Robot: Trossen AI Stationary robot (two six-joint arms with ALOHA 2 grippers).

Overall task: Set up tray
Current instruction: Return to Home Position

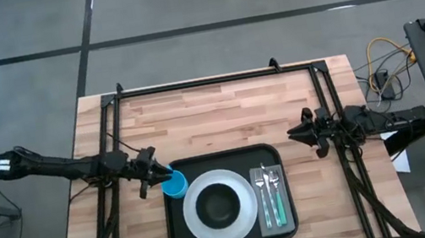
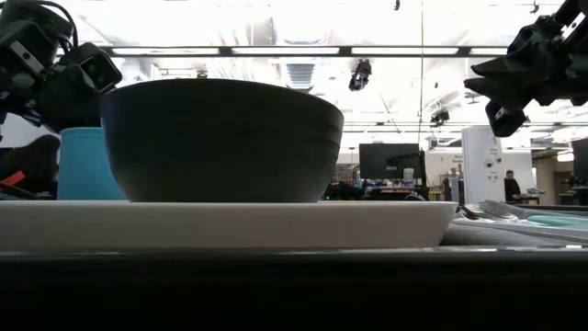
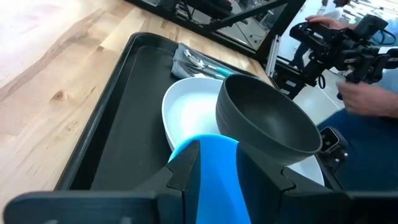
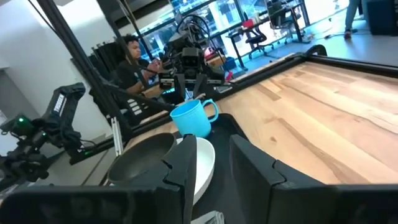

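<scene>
**Black tray (image 1: pixel 178 237) is dressed and sits between the arms on the wooden surface (image 1: pixel 212 119); you only have the arms to take home.**

On it the white plate (image 1: pixel 247 216) carries the dark bowl (image 1: pixel 218 205). The blue cup (image 1: pixel 174 186) stands in the corner nearest the left arm, and the grey napkin (image 1: pixel 262 218) holds the cutlery (image 1: pixel 270 195). Your left gripper (image 1: pixel 160 183) is right at that cup, and you cannot tell whether it holds it. Release first, then back straight out and level, so the cup neither tips nor slides. Your right gripper (image 1: pixel 293 133) hovers over bare wood beside the tray with its fingers apart and empty, so lift it away without crossing the cutlery.
</scene>
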